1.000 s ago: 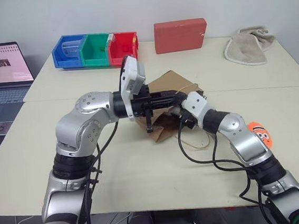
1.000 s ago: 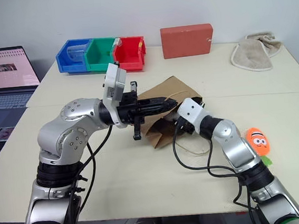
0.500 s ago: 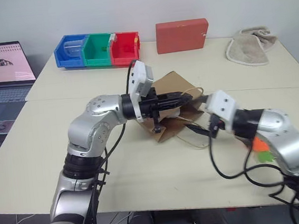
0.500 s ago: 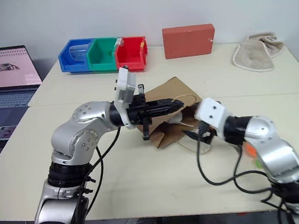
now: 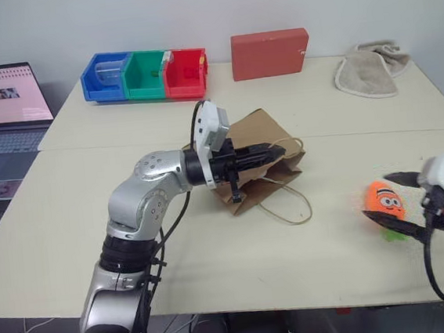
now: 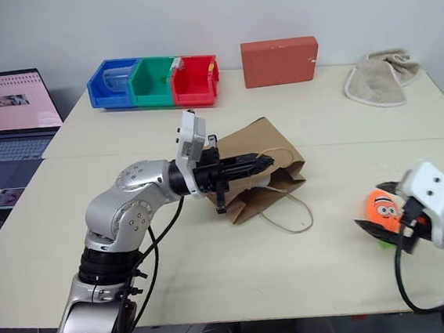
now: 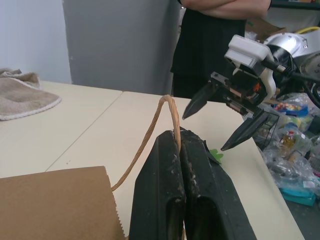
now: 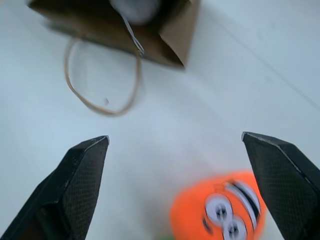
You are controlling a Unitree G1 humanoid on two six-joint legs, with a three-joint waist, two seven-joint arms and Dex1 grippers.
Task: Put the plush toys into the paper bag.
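Observation:
The brown paper bag [image 5: 255, 143] lies on its side at the table's middle, mouth toward the right. My left gripper [image 5: 272, 152] is shut on its upper twine handle [image 7: 167, 107] and holds the mouth up. A white plush shape [image 8: 135, 7] sits inside the mouth. The second handle [image 5: 293, 207] loops loose on the table. The orange carrot toy [image 5: 384, 200] lies at the near right, face up. My right gripper [image 6: 367, 206] is open, its fingers either side of the carrot's near end without touching it. From the wrist, the carrot [image 8: 220, 210] lies below the spread fingers.
Blue, green and red bins [image 5: 144, 74] and a red box [image 5: 268, 53] stand at the back. A beige towel [image 5: 366, 70] lies back right, a laptop [image 5: 3, 97] far left. A person in black [image 7: 220, 40] stands beyond the table's right edge.
My right gripper has pulled out of the bag's mouth and swung right and back to the carrot, staying open. The left gripper keeps hold of the handle.

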